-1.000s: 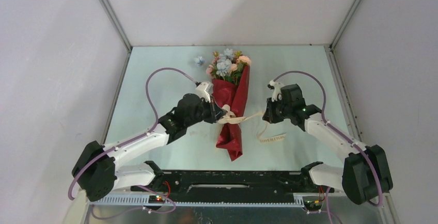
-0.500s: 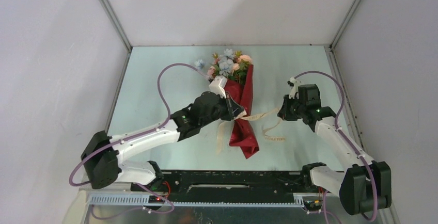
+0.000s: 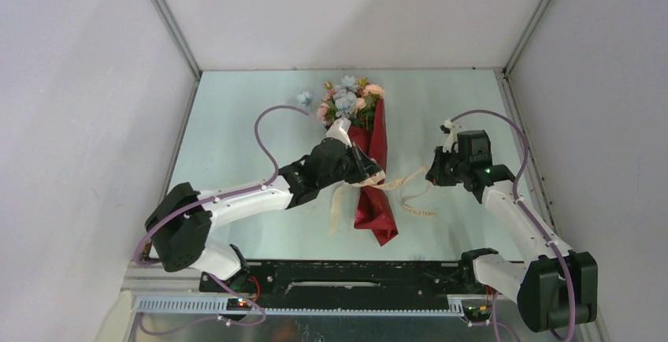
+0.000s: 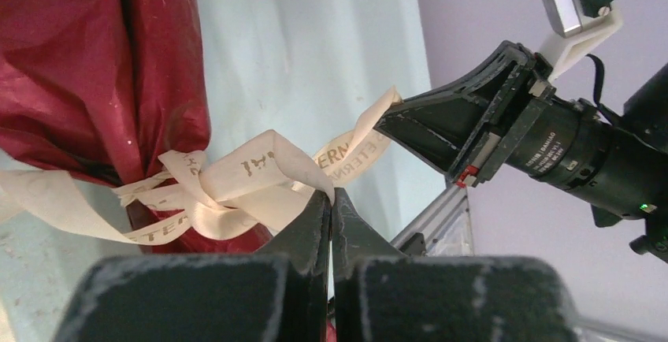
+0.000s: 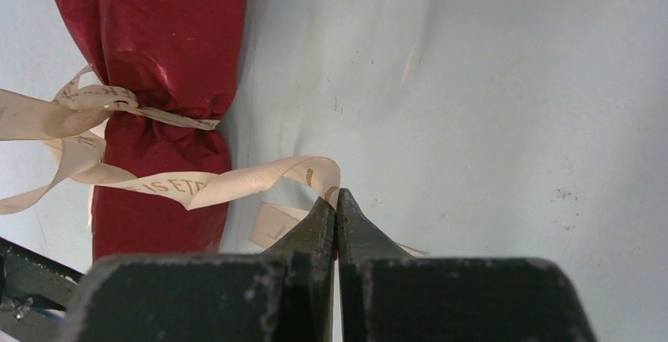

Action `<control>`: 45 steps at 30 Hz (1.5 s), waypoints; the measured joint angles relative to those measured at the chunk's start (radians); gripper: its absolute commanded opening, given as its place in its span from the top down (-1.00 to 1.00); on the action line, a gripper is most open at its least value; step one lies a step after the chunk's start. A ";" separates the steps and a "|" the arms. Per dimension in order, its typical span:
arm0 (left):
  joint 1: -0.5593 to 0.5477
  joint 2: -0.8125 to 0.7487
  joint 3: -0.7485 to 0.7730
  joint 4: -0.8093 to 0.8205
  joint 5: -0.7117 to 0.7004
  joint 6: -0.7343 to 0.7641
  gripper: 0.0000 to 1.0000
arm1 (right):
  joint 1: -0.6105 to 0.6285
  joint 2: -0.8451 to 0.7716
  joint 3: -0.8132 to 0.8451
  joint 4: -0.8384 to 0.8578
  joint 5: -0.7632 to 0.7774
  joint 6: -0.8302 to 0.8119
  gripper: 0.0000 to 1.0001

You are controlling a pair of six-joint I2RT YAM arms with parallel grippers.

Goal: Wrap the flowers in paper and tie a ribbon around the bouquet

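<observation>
Beside paper (image 5: pixel 157 42): left jaws, right jaws both pinched tight on ribbon (image 5: pixel 236 176).

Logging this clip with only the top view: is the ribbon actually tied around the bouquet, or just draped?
Observer: The left wrist view shows the ribbon crossed over itself in a knot against the red paper.
Operator: Is the left arm holding it?
Observer: Yes, the left fingers are shut on a strand beside the knot.
Operator: And the right?
Observer: The right fingers pinch another strand leading back to the wrapped paper.
</observation>
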 measured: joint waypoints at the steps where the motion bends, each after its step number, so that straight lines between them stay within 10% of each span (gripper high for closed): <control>1: 0.008 0.000 -0.016 0.028 0.027 -0.008 1.00 | 0.000 0.000 -0.002 -0.001 0.002 -0.001 1.00; 10: 0.076 -0.012 -0.150 0.183 0.279 -0.016 1.00 | 0.003 0.010 -0.007 -0.011 0.018 -0.006 1.00; 33: 0.169 -0.149 -0.161 -0.229 0.298 0.346 0.94 | 0.076 0.043 -0.008 -0.027 0.064 -0.029 1.00; 45: 0.168 -0.053 -0.240 -0.286 0.284 0.432 0.43 | 0.146 0.084 -0.007 -0.036 0.088 -0.029 0.94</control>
